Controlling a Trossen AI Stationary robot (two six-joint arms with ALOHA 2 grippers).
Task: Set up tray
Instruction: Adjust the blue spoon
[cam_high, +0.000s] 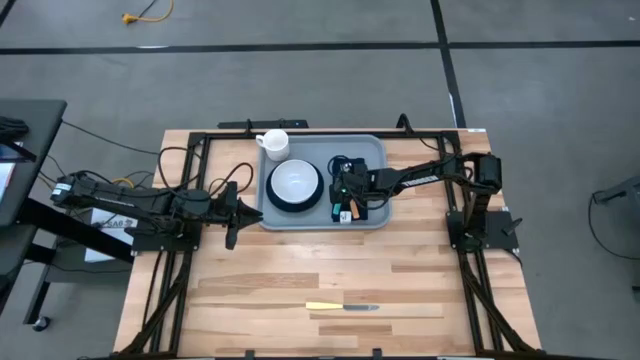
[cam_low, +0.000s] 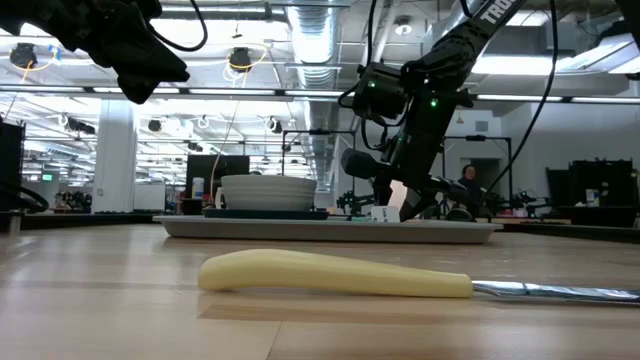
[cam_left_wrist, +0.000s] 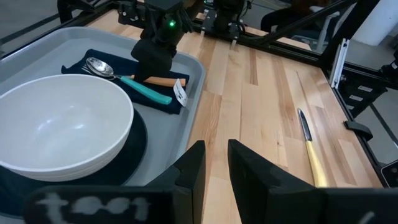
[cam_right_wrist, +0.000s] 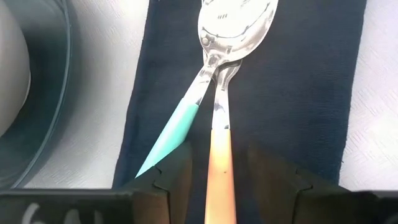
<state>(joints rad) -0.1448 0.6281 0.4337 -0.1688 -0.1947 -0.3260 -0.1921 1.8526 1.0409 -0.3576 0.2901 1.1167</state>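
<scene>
Two pincers, right pincer (cam_right_wrist: 217, 168) apart astride orange-handled utensil (cam_right_wrist: 219, 163), left pincer (cam_left_wrist: 214, 163) narrow, white tag (cam_left_wrist: 180, 92) unreadable.

Right arm reached in from the table's right edge toward the far middle, wrist bent down. Right gripper (cam_right_wrist: 219, 171) hung low, pointing down, fingers (cam_right_wrist: 177, 171) parted with a clear gap on each side of what lay between them. Left arm lay out from the left edge, level, above the tabletop. Left gripper (cam_left_wrist: 216, 165) hovered with fingers (cam_left_wrist: 193, 165) narrowly parted, holding nothing.
</scene>
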